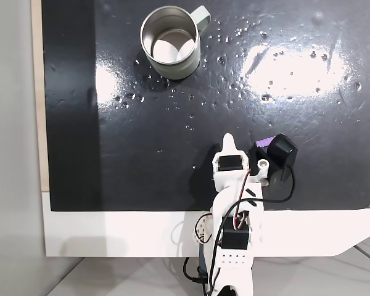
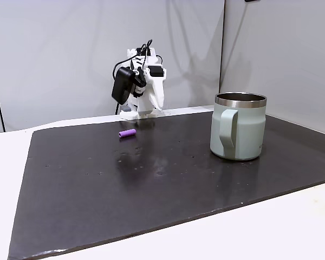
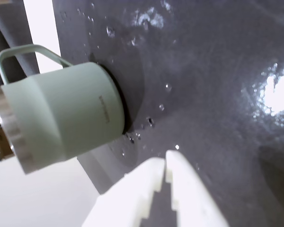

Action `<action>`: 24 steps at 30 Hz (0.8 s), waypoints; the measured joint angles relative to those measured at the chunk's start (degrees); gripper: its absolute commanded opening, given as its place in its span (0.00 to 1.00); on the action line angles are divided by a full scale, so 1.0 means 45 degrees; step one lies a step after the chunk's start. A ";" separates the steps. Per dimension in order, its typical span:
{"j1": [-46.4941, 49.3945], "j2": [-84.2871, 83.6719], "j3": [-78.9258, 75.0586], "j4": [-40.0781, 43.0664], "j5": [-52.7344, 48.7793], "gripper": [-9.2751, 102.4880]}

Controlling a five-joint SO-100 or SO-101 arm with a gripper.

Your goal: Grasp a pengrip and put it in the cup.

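Bright, even indoor light falls from above. In the fixed view from overhead, the glossy black surface (image 1: 172, 123) throws back broad white glare patches at left and centre right, and a darker band runs down its left side. The cup (image 1: 171, 42) shines inside its steel bowl and casts a soft shadow. The low fixed view is sharp, with faint shadows of the arm on the wall behind. The wrist view is softer (the white fingers (image 3: 180, 189) close to the lens are blurred), with glare at right and top
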 measured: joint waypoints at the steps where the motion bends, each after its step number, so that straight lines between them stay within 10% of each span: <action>1: 0.0059 -0.0078 -0.0547 0.0449 -0.0352 0.08; 15: 0.4668 -0.9043 -0.9727 0.3477 -0.4199 0.08; 24: 0.5313 -1.4004 -1.2949 0.3887 -0.6113 0.29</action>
